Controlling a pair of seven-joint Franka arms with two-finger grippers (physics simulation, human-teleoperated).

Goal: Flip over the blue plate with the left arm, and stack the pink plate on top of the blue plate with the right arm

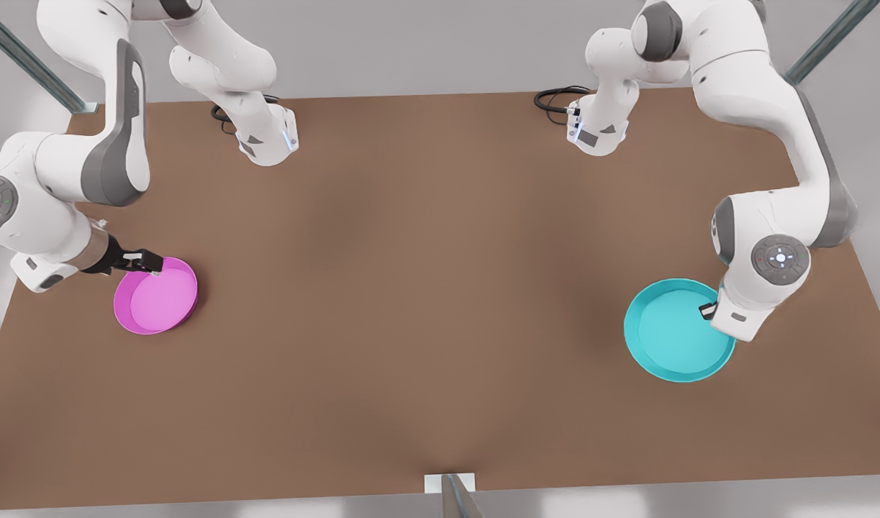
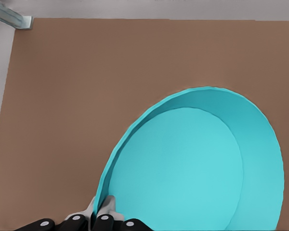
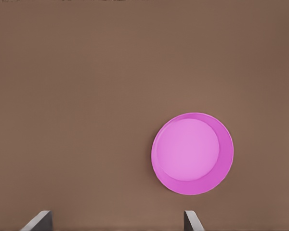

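Blue plate (image 1: pixel 673 338) and pink plate (image 1: pixel 159 298) aside, what takes up the most room?

The table (image 1: pixel 440 288): a flat, matte brown top with no grain, spanning nearly the whole front view. Next come two glossy white arms with grey joint shells, one down each side of the frame.

And the plates?

Both are round, shallow dishes of plain smooth plastic with low upright rims, open side up. The blue plate lies at the lower right of the front view, the pink plate at the middle left with a paler inside. They are well apart, with bare brown table between them.

What are the grippers doing?

The left gripper (image 2: pixel 102 211) has its black fingers pinched together on the blue plate's rim, one inside the wall and one outside, at the edge nearest its arm. The right gripper (image 1: pixel 150 265) overlaps the pink plate's upper-left edge in the front view. Its own camera shows its fingers spread wide, clear of the plate, with the dish lying beyond them.

Anything smaller?

Black cables (image 1: pixel 555 97) are looped by the arm bases at the table's far edge. Grey metal struts (image 1: pixel 29 65) cross the upper corners, and a small white bracket (image 1: pixel 450 489) sits at the bottom centre. The round grey joint caps (image 1: pixel 779 257) carry tiny marks too small to read.
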